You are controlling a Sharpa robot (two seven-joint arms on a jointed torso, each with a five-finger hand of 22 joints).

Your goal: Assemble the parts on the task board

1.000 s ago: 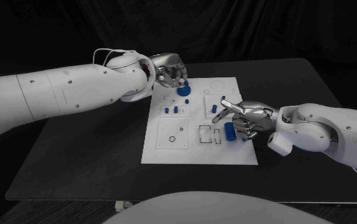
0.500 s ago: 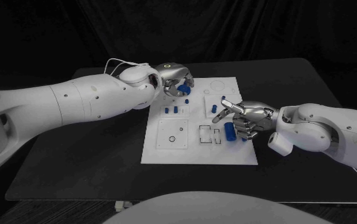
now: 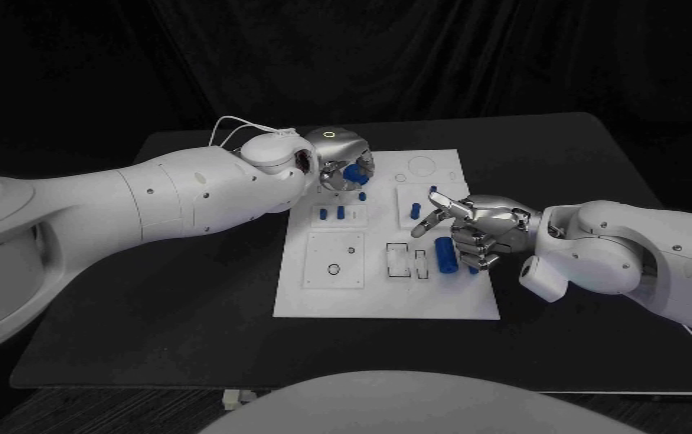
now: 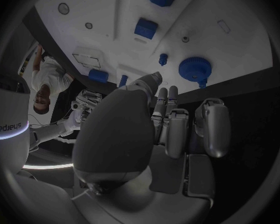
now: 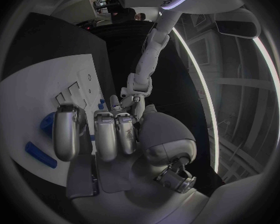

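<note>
Where the task board [image 3: 378,299] lies in the middle of the black table [image 3: 173,284], two hands are over it, one at each side. The left hand [image 3: 336,157] hangs above the board's far left corner. In the left wrist view its fingers [image 4: 176,129] are curled in side by side with nothing between them. The one round blue part [image 4: 193,68] sits on the board just beyond them, close to the board's edge and apart from the fingertips.

The right hand [image 3: 473,229] hovers over the board's right edge, about midway along it. One finger is stretched out over the board and the rest are curled. One long blue cylinder [image 3: 446,254] lies on the board below the curled fingers. They are clear of it.

Besides these two, six small blue parts [image 3: 340,211] can be counted in the head view, all but one on the far half of the board. Two of them are side by side near the left edge. Three more are scattered between the two hands, and one is under the right hand. The near half of the board carries three rectangular outlines [image 3: 335,259].
</note>
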